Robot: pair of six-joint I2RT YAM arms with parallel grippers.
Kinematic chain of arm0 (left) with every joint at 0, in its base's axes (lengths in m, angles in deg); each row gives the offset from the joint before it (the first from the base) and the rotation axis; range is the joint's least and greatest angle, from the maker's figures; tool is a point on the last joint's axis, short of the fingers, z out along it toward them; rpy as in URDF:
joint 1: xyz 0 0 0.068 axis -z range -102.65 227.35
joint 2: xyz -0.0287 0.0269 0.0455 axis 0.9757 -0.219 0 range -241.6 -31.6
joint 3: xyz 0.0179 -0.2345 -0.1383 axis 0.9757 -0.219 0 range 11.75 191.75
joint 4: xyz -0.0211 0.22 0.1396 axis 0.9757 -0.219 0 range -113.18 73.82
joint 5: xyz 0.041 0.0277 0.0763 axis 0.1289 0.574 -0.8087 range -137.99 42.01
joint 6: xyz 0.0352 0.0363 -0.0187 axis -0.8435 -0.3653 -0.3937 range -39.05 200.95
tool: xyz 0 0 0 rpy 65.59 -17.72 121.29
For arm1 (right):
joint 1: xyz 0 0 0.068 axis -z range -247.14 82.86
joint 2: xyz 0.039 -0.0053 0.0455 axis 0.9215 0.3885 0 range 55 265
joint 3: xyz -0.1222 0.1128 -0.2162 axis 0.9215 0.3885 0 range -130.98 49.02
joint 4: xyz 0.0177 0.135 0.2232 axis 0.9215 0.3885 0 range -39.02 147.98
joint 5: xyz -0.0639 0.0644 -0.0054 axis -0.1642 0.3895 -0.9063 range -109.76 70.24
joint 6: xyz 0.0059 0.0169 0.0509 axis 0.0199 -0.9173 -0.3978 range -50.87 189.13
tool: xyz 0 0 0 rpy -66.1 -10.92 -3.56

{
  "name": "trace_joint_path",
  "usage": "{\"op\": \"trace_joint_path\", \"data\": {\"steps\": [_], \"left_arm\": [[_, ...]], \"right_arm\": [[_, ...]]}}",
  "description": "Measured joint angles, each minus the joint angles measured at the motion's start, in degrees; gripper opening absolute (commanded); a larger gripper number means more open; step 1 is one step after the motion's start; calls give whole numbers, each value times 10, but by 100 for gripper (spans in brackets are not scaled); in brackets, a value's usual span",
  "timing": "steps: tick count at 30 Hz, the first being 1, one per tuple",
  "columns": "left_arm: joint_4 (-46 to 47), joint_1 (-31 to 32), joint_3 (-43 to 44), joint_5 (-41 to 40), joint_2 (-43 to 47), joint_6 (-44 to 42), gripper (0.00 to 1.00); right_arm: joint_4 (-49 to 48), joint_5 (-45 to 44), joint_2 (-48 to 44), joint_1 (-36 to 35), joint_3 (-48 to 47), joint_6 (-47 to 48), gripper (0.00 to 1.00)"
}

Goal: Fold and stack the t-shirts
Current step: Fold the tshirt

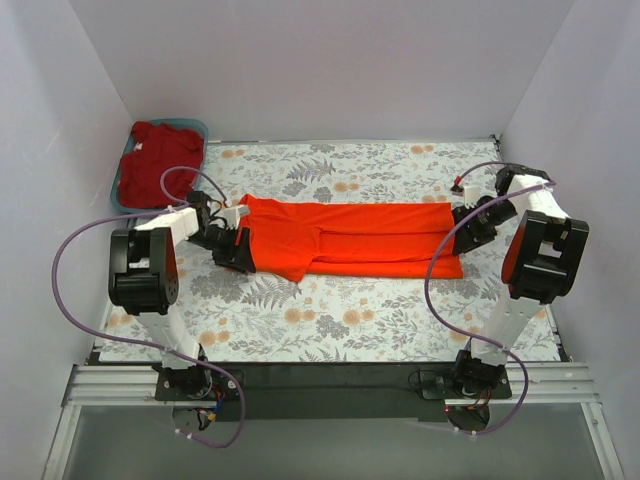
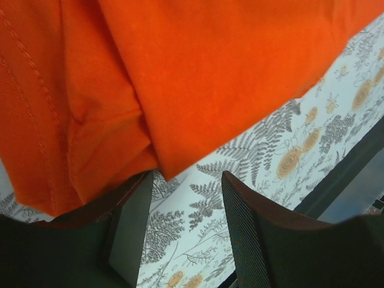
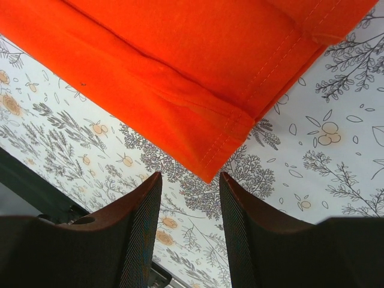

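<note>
Orange-red t-shirt (image 1: 350,240): lies flat mid-desk as a long narrow band running left to right. Its sides look folded in lengthwise, so I judge the first folds done and the crosswise folds not yet made.
Left tool (image 2: 186,186): at the band's left end, jaws parted and gripping nothing. The cloth's folded corner hangs at the mouth of the gap and overlaps the tip of one finger.
Right tool (image 3: 190,180): at the band's right end, jaws parted and empty. The hemmed corner points into the gap, just short of the fingertips.
Desk (image 1: 400,310): floral cover, bare on the near side of the band.
Crimson t-shirt (image 1: 158,160): bunched in the blue bin (image 1: 203,130) at the far left corner, well apart from both tools and unfolded.
Left to do: by my reading, halve the band, fold the crimson one, then stack. No stack exists yet.
</note>
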Motion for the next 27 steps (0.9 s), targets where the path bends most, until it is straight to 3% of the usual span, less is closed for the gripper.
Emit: {"op": "trace_joint_path", "data": {"steps": [5,9,13,16,18,21,27], "left_arm": [[19,10,6,-2,-14,22,50],[27,26,8,1,-14,23,39],[11,35,18,11,-14,20,20],[-13,35,40,12,-14,16,21],[-28,35,58,12,-14,12,33],[-47,35,75,11,-14,10,38],[-78,35,76,5,-14,1,23]], "right_arm": [[0,0,2,0,-9,-4,49],[0,0,2,0,-9,-4,49],[0,-1,2,-1,-9,-3,49],[0,-2,3,-2,-9,-3,49],[0,-3,5,-2,-9,-3,49],[1,-3,8,-2,-11,-3,49],[1,-4,11,-2,-16,-3,49]]}}
